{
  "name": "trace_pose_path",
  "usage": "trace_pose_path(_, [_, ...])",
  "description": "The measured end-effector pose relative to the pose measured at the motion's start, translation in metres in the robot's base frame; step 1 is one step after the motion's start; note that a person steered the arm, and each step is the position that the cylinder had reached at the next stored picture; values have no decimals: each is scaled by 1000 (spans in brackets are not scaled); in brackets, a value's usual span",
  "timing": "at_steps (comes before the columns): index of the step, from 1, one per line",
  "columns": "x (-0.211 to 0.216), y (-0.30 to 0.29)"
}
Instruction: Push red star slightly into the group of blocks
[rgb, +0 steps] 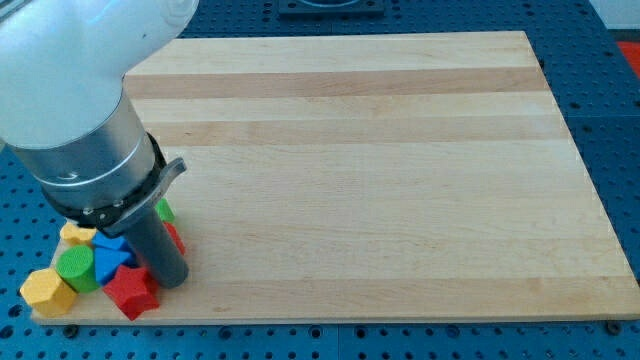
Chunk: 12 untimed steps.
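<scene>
The red star (131, 291) lies at the view's bottom left, close to the bottom edge of the wooden board (380, 180). The rod's lower end, the tip (172, 283), stands just beside it on the view's right — touching or nearly so, can't tell which. No jaws on this rig (just a straight dark rod), so there is nothing released, clenched or grasping.

Just above the red star sits a blue triangle (110, 256), touching it or v. near. To the view's left of the blue triangle is a green block (75, 268), roundish in shape, and further left, at the board's corner, a yellow block (47, 291) w/ angled faces. Another yellow block (77, 234) peeks out above the green one, partly hidden by the arm.

Behind the rod, toward the view's right, a bit of a second red block (175, 238) shows, and above it a sliver of another green block (164, 211) — shapes of both are hidden.

The arm's big white and grey body (75, 110) fills the view's top left corner. Around the board lies a blue perforated table (610, 110).
</scene>
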<state>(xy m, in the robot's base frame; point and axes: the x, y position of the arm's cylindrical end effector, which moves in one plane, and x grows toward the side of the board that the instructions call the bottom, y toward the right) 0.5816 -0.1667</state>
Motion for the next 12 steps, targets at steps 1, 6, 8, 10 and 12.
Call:
trace_pose_path(1, [-3,0])
trace_pose_path(6, [-167,122])
trace_pose_path(8, [-168,-61])
trace_pose_path(10, [-129,-138])
trace_pose_path(12, [-90,-137])
